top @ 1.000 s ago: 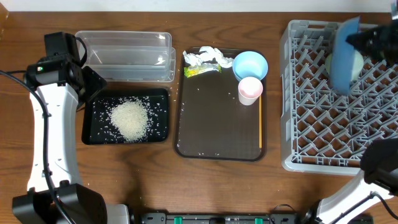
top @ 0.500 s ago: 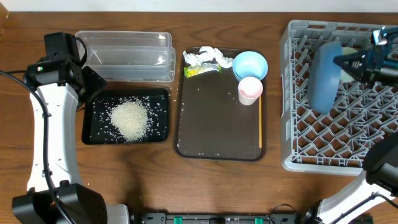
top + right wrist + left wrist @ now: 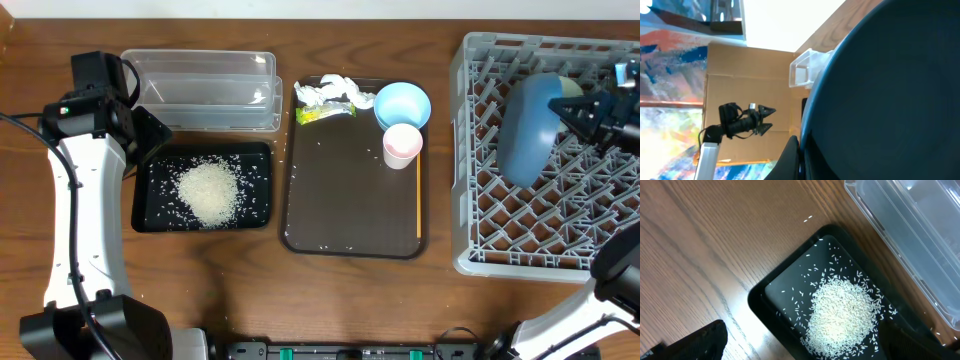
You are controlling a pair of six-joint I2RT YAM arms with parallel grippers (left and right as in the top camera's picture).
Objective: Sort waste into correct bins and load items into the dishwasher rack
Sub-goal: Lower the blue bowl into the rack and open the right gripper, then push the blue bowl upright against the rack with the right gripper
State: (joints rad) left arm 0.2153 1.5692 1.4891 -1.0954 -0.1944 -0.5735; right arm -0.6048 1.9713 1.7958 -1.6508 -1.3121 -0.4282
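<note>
Overhead: right gripper (image 3: 573,110) clamps the plate (image 3: 527,130) by its right rim, on edge over the rack (image 3: 520,230), far half.

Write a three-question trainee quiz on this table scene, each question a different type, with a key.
1. True or false: the rice lies piled in the black tray.
2. What does the right gripper hold at the dishwasher rack? A) a spoon B) the dark blue plate C) a glass
3. Fill in: the pink cup stands on the ___ tray, beside the blue bowl.

Key: 1 true; 2 B; 3 brown.
</note>
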